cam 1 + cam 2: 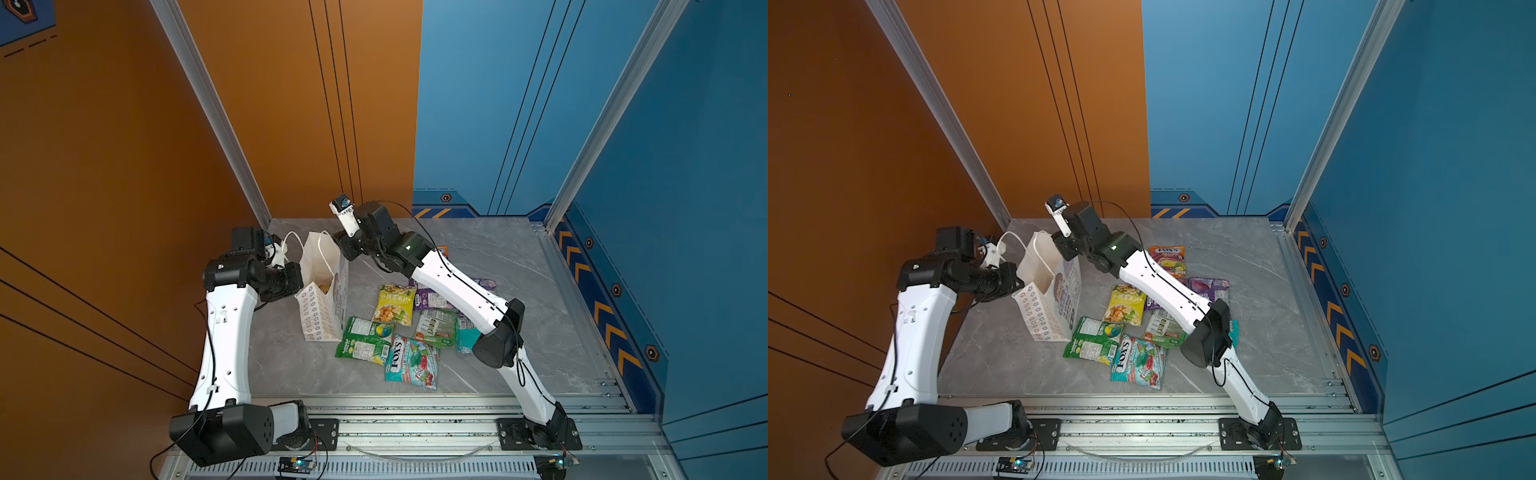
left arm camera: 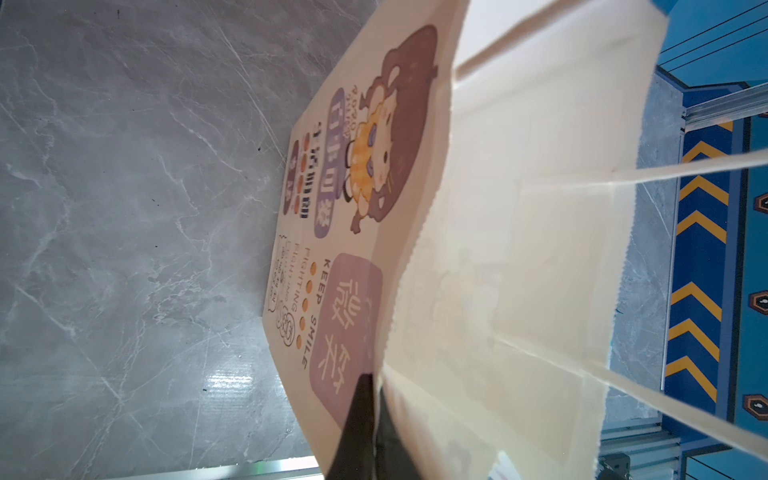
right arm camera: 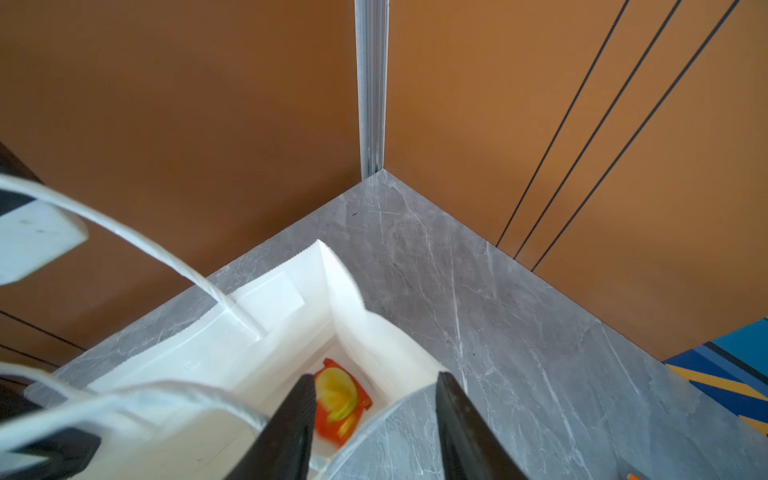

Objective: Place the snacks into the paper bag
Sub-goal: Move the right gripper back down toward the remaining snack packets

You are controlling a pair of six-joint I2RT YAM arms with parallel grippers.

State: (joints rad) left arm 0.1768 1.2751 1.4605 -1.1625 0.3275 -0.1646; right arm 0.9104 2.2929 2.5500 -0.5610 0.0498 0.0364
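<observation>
Top views: paper bag (image 1: 320,286) is being seen upright on the grey marble tabletop (image 1: 519,266), far-left part, mouth open, white w/ small star outlines on its side; cartoon girl print on the front is being shown in a top view (image 1: 1065,286). Bag rim is being pinched by the left gripper (image 1: 297,276), clamped tight on the paper. Right gripper (image 1: 347,249) is being held over the bag mouth; jaw state can't be told from here. Snacks are being left loose on the tabletop right of the bag: yellow packet (image 1: 394,304), green packet (image 1: 365,340), teal FOX'S packet (image 1: 411,362), purple packet (image 1: 1210,288), orange FOX'S packet (image 1: 1169,259). All flat, crinkly, some overlapping.

Left wrist: bag front (image 2: 353,199) is being filled w/ brown-haired girl, purple panels, "KEEP SMILE" text. Left gripper (image 2: 374,382) is being kept shut on the bag's top edge; cord handles (image 2: 685,166) are being stretched out pale.

Right wrist: right gripper (image 3: 372,386) is being held w/ jaws apart, nothing between them, above the bag opening (image 3: 266,332). Red-orange packet (image 3: 338,401) is being seen inside at the bag's bottom, blurred.

Room: orange wall panels (image 1: 124,145) at left and back, blue panels (image 1: 665,145) at right, aluminium rails (image 1: 415,415) along the near edge.
</observation>
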